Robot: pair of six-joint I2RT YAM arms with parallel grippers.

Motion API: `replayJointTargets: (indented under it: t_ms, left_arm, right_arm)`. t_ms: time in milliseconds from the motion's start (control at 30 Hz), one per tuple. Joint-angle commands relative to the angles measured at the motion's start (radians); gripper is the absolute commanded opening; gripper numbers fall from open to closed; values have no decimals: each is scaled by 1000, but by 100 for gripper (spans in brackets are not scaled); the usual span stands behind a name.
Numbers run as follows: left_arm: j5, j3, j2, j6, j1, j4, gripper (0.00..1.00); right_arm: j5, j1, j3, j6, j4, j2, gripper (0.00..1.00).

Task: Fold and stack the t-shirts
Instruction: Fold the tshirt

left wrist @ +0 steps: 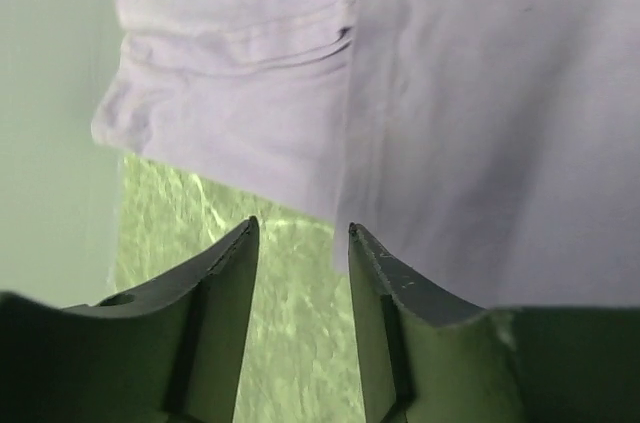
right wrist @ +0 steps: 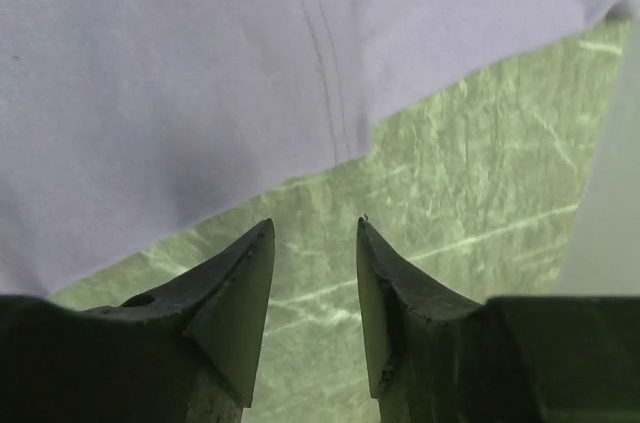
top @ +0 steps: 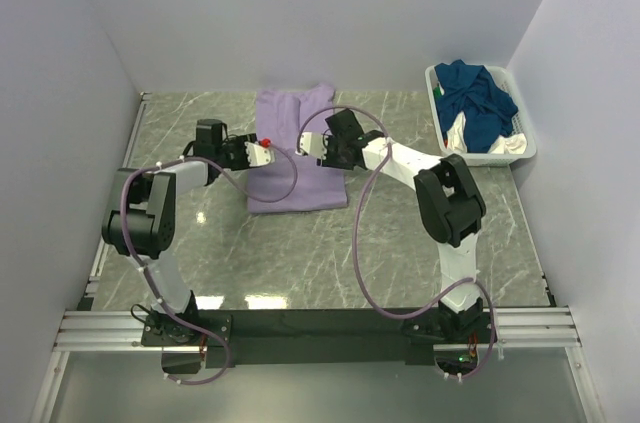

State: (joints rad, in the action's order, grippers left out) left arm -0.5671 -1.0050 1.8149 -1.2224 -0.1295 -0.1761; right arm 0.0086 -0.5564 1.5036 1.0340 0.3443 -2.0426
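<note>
Your bench point(top: 300, 243) has a grey-green marbled top, glossy enough to show a pale glare patch point(top: 262, 300) close to its near edge. Plain white walls box it in: a left wall point(top: 50, 93), a far wall point(top: 320, 3) and a right wall point(top: 590, 93). You'll see an aluminium rail point(top: 320, 331) along the near edge and a side rail point(top: 133, 138) along the left.

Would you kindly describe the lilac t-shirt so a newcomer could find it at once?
Start at the green marbled table and look to the middle of its far half. The lilac t-shirt lies flat there, partly folded. Unlike the dark teal t-shirt heaped in the white basket at the far right corner, it is pale and lies on the tabletop.
</note>
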Motion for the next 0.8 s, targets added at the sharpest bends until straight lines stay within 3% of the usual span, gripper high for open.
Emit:
replayJointTargets:
  t_ms: [0,100,300,433,633,767]
  left_arm:
    - [13,-56,-37,118,25,15,47]
    - [-10,-99,-71,211,63,148,46]
    - [-128,-109,-181,438,85,403,44]
    - [-188,-81,-193,761,85,424,44]
    - [-296,-57,-126,1067,93,443,43]
    - [-358,-18,-60,1193,94,414,41]
  right_arm:
    - [42,21,12,-78,-15,99,46]
    - [25,29,23,-143,51,142,43]
    - [-188,30,55,-348,269,168,30]
    - [-343,39,84,-511,347,127,29]
    - [-508,73,95,-699,360,55,30]
    - [-562,93,92,-764,383,-25,29]
